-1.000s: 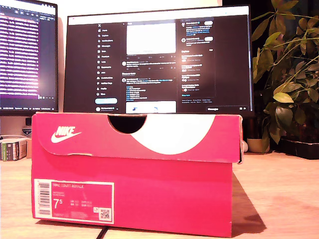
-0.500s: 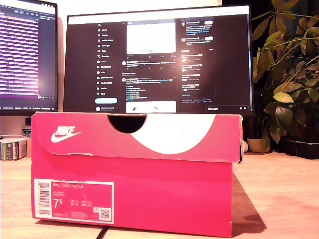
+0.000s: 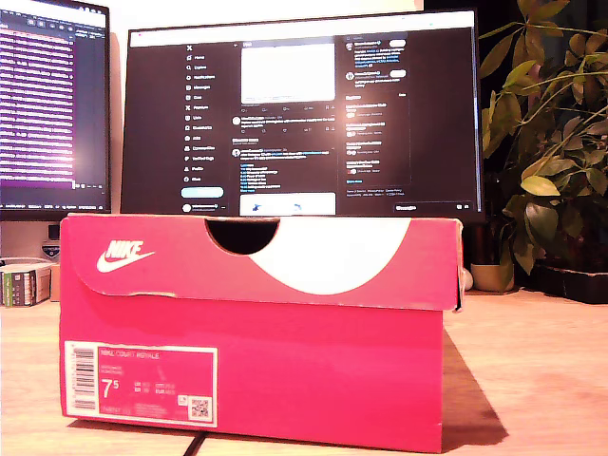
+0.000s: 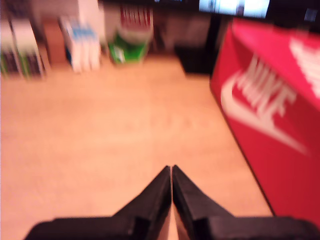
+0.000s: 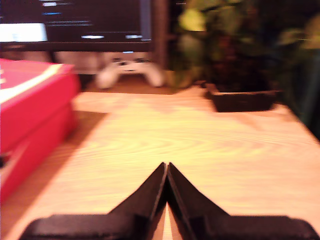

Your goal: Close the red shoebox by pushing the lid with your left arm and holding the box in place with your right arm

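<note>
The red shoebox (image 3: pixel 256 380) fills the middle of the exterior view, its lid (image 3: pixel 266 256) down over the body with the white logo facing the camera. No arm shows in that view. In the first wrist view my first gripper (image 4: pixel 171 169) hangs over bare wood, shut with nothing in it, and the shoebox (image 4: pixel 270 110) lies off to one side, apart from it. In the second wrist view my second gripper (image 5: pixel 166 165) is shut and empty over the table, and the shoebox (image 5: pixel 30 110) stands some way off to its side.
Two lit monitors (image 3: pixel 304 114) stand behind the box in the exterior view. A leafy plant (image 3: pixel 546 142) is at that view's right, small books (image 3: pixel 24 283) at its left. A white game controller (image 5: pixel 131 71) and a dark tray (image 5: pixel 245 99) lie past my second gripper.
</note>
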`<state>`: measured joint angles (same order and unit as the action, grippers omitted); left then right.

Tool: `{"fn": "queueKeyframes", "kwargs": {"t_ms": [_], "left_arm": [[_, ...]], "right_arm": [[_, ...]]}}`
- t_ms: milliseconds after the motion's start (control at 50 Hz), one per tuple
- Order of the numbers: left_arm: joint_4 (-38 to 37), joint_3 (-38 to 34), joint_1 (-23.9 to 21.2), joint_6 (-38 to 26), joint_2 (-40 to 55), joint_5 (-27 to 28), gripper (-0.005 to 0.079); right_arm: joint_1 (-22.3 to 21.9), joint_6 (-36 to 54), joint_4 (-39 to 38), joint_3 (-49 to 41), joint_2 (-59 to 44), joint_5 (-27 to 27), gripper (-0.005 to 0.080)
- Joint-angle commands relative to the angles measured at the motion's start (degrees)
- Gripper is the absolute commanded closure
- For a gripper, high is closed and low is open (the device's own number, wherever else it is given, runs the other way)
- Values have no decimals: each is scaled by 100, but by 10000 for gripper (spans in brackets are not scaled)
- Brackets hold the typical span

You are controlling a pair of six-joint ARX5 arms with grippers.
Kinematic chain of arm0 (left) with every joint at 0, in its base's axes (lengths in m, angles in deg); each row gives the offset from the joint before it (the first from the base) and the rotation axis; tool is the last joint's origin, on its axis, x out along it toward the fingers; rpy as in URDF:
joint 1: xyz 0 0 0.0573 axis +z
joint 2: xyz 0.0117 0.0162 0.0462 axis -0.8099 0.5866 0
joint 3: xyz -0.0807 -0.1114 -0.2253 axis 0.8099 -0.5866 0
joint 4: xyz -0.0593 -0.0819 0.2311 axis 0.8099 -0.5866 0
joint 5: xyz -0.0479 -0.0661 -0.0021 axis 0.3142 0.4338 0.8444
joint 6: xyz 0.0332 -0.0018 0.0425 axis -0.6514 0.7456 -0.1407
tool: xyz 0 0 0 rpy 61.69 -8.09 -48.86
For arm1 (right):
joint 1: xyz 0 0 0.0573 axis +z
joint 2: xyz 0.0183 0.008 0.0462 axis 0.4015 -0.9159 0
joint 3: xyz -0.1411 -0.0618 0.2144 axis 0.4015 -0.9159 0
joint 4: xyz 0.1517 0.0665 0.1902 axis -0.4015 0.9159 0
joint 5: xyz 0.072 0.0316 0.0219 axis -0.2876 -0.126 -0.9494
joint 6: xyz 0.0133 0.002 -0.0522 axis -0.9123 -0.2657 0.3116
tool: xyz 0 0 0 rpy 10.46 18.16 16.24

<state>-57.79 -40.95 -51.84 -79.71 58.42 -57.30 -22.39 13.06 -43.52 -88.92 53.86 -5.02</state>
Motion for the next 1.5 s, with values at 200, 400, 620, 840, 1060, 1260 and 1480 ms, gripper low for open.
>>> {"fn": "queueKeyframes", "kwargs": {"t_ms": [200,400,620,840,1060,1260,1480], "left_arm": [[-111,-179,44,11,-52,4,761],[-111,-179,44,13,-52,2,761],[-111,-179,44,13,-52,4,761],[-116,-179,44,-260,-52,-157,761],[-133,-179,44,-251,-52,-1010,761],[-153,-179,44,-306,-52,-1228,761],[-151,-179,44,-306,-52,-1228,761]], "right_arm": [[-345,-4,-44,-26,35,-2,764],[-345,-4,-44,-26,35,-2,764],[-345,-4,-44,-26,35,-2,764],[-345,-4,-44,-26,35,-2,764],[-345,-4,-44,-26,35,-2,764],[-345,-4,-44,-26,35,-2,764],[-345,-4,-44,-26,35,0,764]]}}
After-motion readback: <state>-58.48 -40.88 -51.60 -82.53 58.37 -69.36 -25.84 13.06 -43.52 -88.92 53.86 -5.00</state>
